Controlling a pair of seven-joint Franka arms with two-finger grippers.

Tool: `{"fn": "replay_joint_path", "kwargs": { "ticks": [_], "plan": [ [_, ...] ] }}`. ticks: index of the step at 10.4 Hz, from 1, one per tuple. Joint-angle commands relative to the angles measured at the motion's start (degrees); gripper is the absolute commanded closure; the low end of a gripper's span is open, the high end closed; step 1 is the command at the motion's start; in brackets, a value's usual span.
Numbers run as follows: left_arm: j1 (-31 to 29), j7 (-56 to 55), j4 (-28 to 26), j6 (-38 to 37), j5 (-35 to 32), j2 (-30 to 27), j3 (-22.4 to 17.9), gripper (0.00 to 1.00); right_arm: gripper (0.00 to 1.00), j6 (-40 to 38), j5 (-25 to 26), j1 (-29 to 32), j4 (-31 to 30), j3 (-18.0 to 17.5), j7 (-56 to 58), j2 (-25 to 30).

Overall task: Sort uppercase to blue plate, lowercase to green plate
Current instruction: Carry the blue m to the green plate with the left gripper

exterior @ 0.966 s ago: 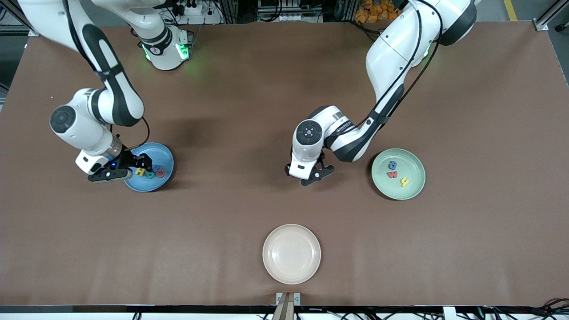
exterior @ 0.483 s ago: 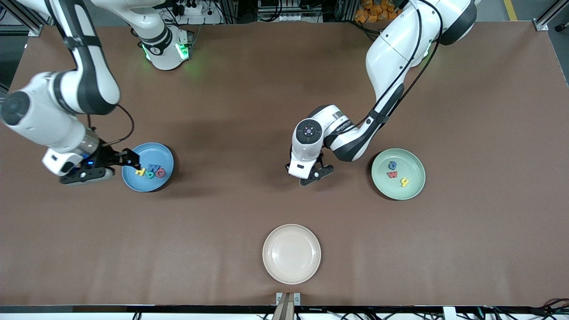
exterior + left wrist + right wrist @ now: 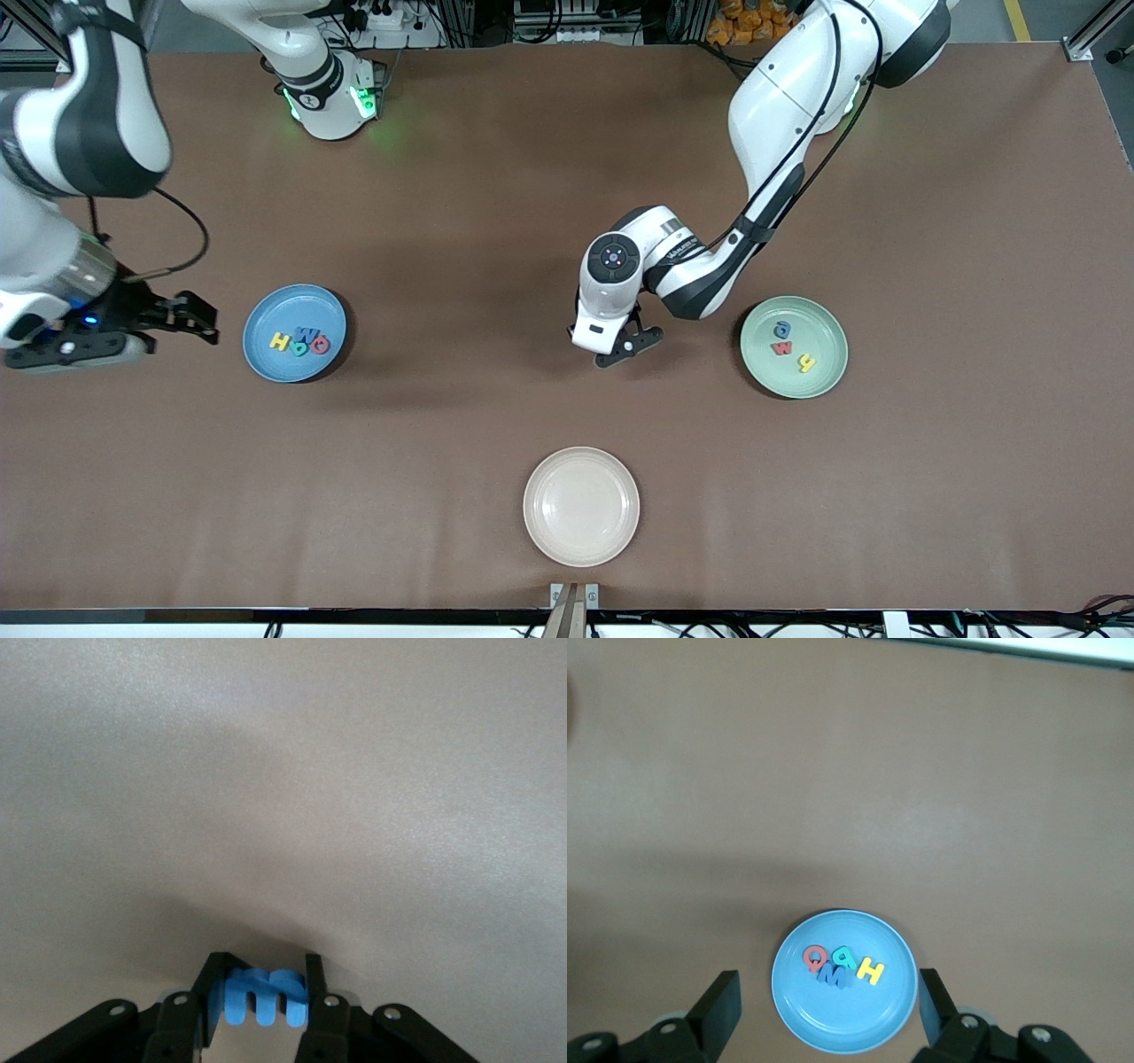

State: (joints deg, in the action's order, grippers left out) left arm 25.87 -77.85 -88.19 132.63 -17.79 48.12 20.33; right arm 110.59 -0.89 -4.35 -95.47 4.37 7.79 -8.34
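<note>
Left gripper (image 3: 263,997) pinching the small blue foam lowercase m (image 3: 263,996); carry it to the pale mint-green round plate (image 3: 824,372).
Four foam capitals (image 3: 299,340) sit on the medium-blue round plate (image 3: 266,363). Right gripper (image 3: 828,1005), fingers spread and empty, moves up and away from it over the table. Lift straight, release low among the lowercase (image 3: 788,347).

You see a brown table (image 3: 496,204), blue plate (image 3: 275,315), green plate (image 3: 819,377), cream plate (image 3: 581,505) resting on it.

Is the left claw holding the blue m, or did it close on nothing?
Holding it. In the left wrist view the left claw is shut on the blue m, which sits pinched between both fingers above bare table.
</note>
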Motion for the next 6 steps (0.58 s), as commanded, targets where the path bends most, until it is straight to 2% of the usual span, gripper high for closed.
{"fn": "replay_joint_path", "kwargs": {
  "ticks": [1, 2, 4, 6],
  "plan": [
    [-3.09, -0.20, -2.59, -1.92, -1.02, -4.25, -0.03, 1.00, 0.08, -5.72, 2.20, 0.57, 7.82, -0.42, -1.38, -1.15],
    [-4.94, 0.33, -3.21, -2.89, -1.02, -5.74, -0.03, 1.00, 0.00, -7.30, 2.21, 0.57, 9.76, -0.42, -1.46, -1.15],
    [-9.24, 4.18, -3.74, -6.65, -1.02, -7.68, -0.03, 1.00, 0.00, -7.58, 2.21, 0.22, 11.54, -0.50, -3.99, -0.80],
    [-14.16, 9.62, -8.81, -8.35, -1.02, -10.66, 0.06, 1.00, 0.00, -10.11, 1.86, -0.13, 12.94, -0.77, -6.55, -0.63]
  ]
}}
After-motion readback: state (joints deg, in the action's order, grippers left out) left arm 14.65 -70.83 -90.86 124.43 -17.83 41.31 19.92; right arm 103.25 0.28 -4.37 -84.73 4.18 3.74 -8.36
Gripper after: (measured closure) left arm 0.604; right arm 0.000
